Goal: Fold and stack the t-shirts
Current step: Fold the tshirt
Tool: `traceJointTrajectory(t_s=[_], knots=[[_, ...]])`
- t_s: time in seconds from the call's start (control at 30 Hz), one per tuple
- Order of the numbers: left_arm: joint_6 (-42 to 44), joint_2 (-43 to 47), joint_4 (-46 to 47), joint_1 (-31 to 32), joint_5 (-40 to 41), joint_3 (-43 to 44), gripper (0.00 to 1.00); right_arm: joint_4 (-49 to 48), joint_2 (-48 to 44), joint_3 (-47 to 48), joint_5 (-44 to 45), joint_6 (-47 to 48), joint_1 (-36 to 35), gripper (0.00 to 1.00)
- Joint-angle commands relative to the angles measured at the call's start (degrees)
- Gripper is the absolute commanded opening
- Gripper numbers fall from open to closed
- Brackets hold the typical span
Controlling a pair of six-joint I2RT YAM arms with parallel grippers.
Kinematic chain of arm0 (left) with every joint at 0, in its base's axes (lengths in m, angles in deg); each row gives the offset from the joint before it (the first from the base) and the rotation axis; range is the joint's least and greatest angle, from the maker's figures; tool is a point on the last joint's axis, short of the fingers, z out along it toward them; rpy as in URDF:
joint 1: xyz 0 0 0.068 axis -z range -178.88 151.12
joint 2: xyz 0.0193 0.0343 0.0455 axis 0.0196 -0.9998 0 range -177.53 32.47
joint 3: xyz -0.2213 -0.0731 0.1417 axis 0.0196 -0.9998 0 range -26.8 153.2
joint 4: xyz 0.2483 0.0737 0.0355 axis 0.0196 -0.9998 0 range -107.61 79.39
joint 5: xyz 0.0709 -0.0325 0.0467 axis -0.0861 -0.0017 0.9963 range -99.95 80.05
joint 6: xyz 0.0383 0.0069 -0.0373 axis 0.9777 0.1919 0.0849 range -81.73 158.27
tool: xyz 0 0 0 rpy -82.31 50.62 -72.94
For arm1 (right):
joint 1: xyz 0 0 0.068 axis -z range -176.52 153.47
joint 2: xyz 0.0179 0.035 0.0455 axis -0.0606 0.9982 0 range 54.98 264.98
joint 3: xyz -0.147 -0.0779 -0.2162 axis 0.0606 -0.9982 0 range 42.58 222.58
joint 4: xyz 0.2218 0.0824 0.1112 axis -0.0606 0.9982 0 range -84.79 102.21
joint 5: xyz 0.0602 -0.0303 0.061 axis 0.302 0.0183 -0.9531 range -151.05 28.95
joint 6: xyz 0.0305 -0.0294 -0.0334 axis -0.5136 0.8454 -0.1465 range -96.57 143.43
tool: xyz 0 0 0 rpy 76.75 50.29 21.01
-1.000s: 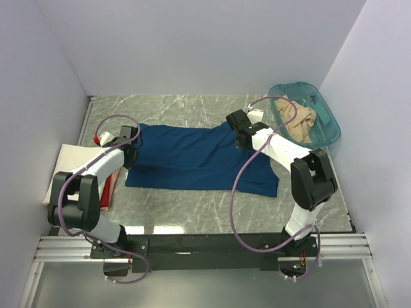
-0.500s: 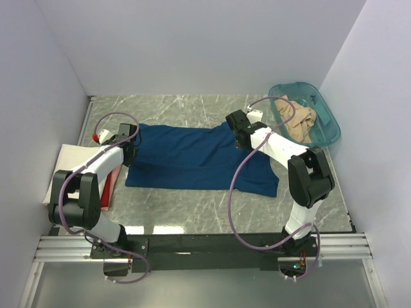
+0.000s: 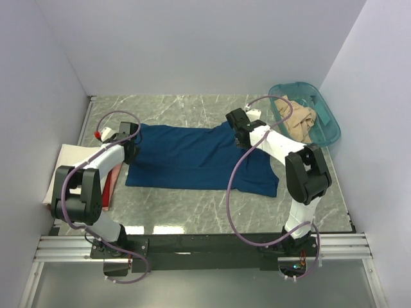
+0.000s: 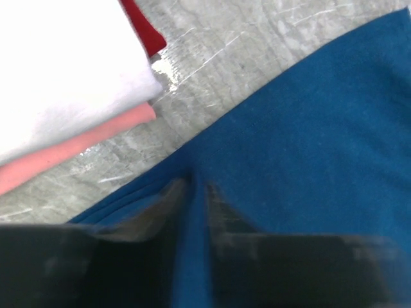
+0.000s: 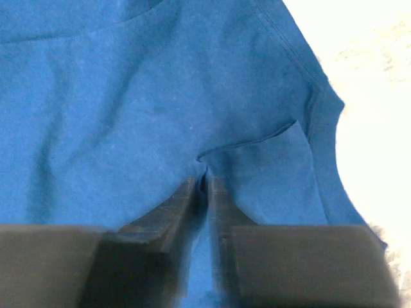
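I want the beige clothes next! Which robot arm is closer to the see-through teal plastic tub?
Right. The right fingers are opening on the dark blue cloth t-shirt just left of the teal plastic tub; the left fingers are opening at the shirt's opposite, far-off end.

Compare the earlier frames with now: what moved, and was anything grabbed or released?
Only the arms shifted slightly: the right arm's elbow edged forward and left, the left arm's elbow edged forward and right. Left gripper and right gripper stay down on the navy t-shirt, cloth between their fingers; both are now opening to release it. Shirt, teal tub and folded stack unmoved.
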Motion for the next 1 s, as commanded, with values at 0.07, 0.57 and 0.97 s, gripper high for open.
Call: traceJointTrajectory(t_s=[0.07,0.57,0.97], knots=[[3.1,3.7,4.0,-0.4,-2.2,0.1,0.5,-2.4,-4.4,0.8,-4.0,2.3,2.3,0.49],[10.0,7.3,12.6,10.3,-15.9,-2.8,0.63,-13.6,-11.8,-16.0,-24.4,2.8,18.6,0.54],[11.7,-0.8,16.7,21.8,-19.6,-2.1,0.61,-17.8,-5.0,-17.2,-25.0,2.6,20.2,0.52]])
